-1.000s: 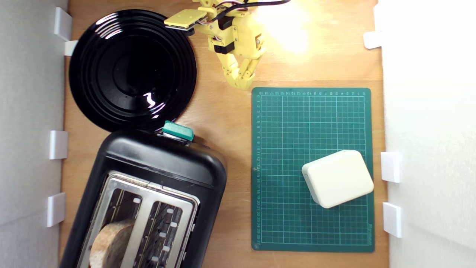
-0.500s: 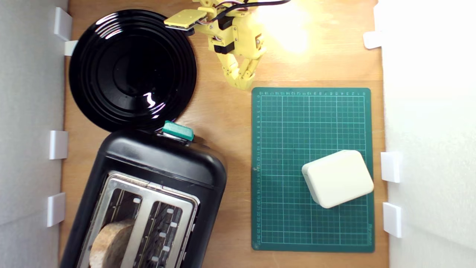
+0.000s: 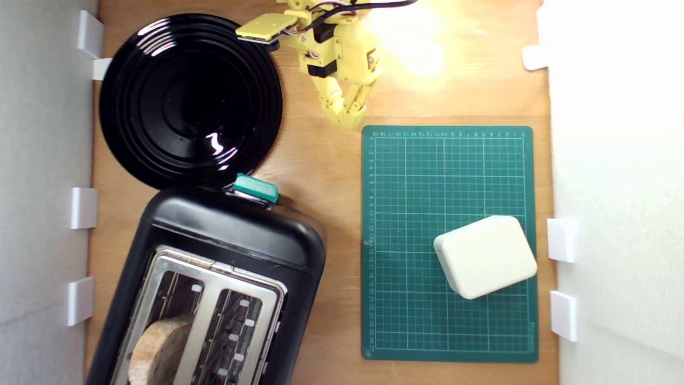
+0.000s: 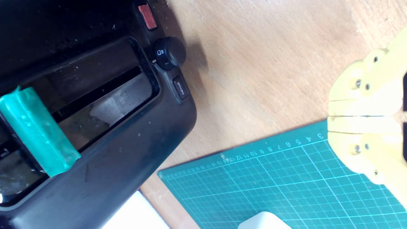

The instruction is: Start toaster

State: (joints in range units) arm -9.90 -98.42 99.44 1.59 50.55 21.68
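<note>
The large glossy black two-slot toaster (image 3: 214, 289) with silver top plate sits on the wooden table (image 3: 320, 171), its teal-green lever knob (image 3: 255, 187) just beside the round black ribbed plate (image 3: 189, 99); a green gridded cutting mat (image 3: 449, 176) lies apart from the toaster, bearing a cream rounded box (image 3: 485, 255); the yellow gripper (image 3: 347, 120) hovers beyond the knob, jaws pressed together, holding nothing.

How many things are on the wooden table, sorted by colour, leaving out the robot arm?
Black: 2, the toaster and the round plate.
Green: 1, the cutting mat.
Cream: 1, the small rounded box on the mat.
Brown: 1, the slice of bread in one toaster slot.
Total: 5.
</note>
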